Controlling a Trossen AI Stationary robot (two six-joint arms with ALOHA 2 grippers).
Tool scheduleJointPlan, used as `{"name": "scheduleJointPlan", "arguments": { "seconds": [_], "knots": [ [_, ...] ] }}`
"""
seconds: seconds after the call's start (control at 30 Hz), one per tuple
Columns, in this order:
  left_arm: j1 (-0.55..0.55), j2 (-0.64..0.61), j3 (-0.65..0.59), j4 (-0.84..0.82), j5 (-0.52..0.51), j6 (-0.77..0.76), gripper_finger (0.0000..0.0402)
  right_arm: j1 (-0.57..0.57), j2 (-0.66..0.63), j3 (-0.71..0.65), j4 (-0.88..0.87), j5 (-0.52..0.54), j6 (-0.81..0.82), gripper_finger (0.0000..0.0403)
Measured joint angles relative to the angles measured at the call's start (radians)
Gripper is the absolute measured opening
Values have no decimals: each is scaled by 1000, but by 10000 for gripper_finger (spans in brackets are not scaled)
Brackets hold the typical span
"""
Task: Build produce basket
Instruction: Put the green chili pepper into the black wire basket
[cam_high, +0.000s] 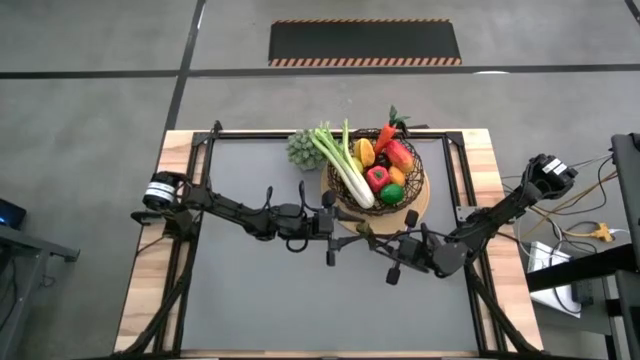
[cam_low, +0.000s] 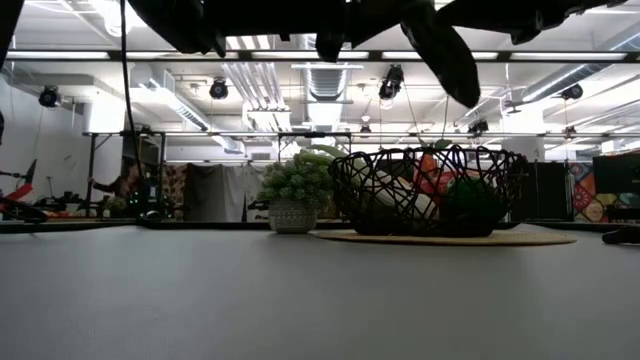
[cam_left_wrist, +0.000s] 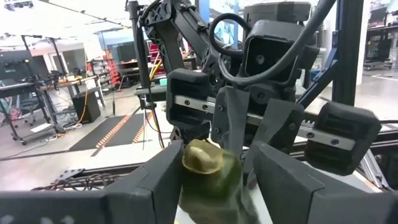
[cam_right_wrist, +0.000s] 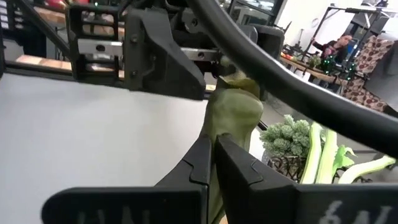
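Now my left claw (cam_left_wrist: 208, 177) and right claw (cam_right_wrist: 214, 158) meet at centre frame, the right gripping one green pear-like piece (cam_left_wrist: 208, 168) and the left closing around it, seemingly a handover, just below the wire basket (cam_high: 385, 190), already filled with produce (cam_high: 375, 165).

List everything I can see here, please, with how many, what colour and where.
basket: one, dark brown wire, back of the table, just right of centre, on a mat
mat: one, tan, under the basket
leek: one, green-white, sticking out over the basket's left rim
carrot: one, orange, in the basket
other produce: red, yellow, green, in the basket
potted plant: one, green, left of the basket
green piece: one, between both hands
table: one, grey top
left hand: around the green piece
right hand: shut on the green piece
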Motion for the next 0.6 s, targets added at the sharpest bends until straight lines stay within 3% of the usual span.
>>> {"name": "scheduleJointPlan", "arguments": {
  "seconds": [0.17,0.4,0.6],
  "knots": [
    [0,-1,0,3,11,0,128,0,0,-1,-17,0,0,9],
    [-1,-3,0,8,16,-3,17,0,1,-2,-20,0,0,9],
    [-1,-3,2,1,16,-3,11,0,1,-2,-19,-1,1,14]
  ]
}}
